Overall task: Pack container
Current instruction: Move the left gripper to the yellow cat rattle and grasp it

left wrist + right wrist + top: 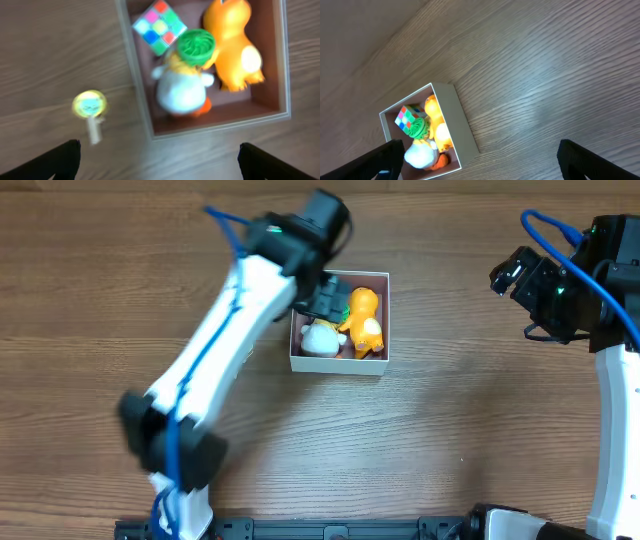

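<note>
Left claw [159, 150], wide open, empty, above container [220, 127]; yellow stick toy [90, 105] lies just outside its wall (left arm nearer).

Square shallow open-top box with thin white walls and dull pink-brown inner floor [340, 365] [220, 124] [462, 125]. Rests flat and upright on wood-grain tabletop [460, 440], near centre in overhead view. Opening faces up. Floor largely covered by small toys [230, 45].
</note>
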You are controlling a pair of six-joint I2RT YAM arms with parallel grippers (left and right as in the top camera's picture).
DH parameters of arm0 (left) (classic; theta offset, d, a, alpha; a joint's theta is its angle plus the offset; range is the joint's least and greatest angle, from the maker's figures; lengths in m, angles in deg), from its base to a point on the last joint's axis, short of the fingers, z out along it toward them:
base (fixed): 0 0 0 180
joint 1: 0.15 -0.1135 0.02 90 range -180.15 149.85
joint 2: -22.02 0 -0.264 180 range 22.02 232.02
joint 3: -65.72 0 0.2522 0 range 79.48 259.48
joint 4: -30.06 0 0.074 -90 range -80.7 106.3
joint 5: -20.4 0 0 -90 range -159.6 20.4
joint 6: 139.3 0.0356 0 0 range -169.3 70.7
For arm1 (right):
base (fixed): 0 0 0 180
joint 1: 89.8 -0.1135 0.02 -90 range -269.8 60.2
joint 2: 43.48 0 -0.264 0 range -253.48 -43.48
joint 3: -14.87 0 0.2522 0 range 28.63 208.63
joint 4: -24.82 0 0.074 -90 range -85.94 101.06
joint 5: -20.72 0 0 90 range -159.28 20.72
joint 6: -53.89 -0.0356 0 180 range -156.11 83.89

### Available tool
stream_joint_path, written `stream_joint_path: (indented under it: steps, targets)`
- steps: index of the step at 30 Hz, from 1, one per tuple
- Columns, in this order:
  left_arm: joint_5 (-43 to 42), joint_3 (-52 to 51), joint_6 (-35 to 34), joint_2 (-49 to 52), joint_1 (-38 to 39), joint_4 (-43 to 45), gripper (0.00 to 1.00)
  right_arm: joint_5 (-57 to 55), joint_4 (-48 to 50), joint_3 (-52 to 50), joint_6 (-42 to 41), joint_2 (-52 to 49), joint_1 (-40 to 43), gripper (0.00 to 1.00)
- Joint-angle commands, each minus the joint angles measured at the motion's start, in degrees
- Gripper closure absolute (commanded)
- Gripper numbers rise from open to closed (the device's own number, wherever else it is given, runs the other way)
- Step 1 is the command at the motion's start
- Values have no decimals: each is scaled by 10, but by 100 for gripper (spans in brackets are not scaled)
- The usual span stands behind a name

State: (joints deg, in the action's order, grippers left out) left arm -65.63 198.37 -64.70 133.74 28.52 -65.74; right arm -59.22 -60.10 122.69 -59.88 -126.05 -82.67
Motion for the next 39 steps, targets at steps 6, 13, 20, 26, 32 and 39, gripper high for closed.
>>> stream_joint_path:
  steps: [6, 13, 20, 26, 32, 39]
  targets:
    - [24, -30, 26, -85, -151, -123, 0, -1, 3, 5, -3, -2, 3, 0]
    - [-49, -337, 40, -60, -204, 104, 10, -1, 3, 5, -3, -2, 3, 0]
    - [-21, -500, 47, -42, -204, 275, 32, -1, 3, 5, -3, -2, 3, 0]
    - [-24, -565, 66, -42, -204, 378, 42, -1, 3, 5, -3, -2, 3, 0]
    - [-23, -572, 108, -42, -204, 412, 61, -1, 3, 5, -3, -2, 3, 0]
    - [-23, -572, 108, -42, -204, 414, 96, -1, 3, 5, -3, -2, 3, 0]
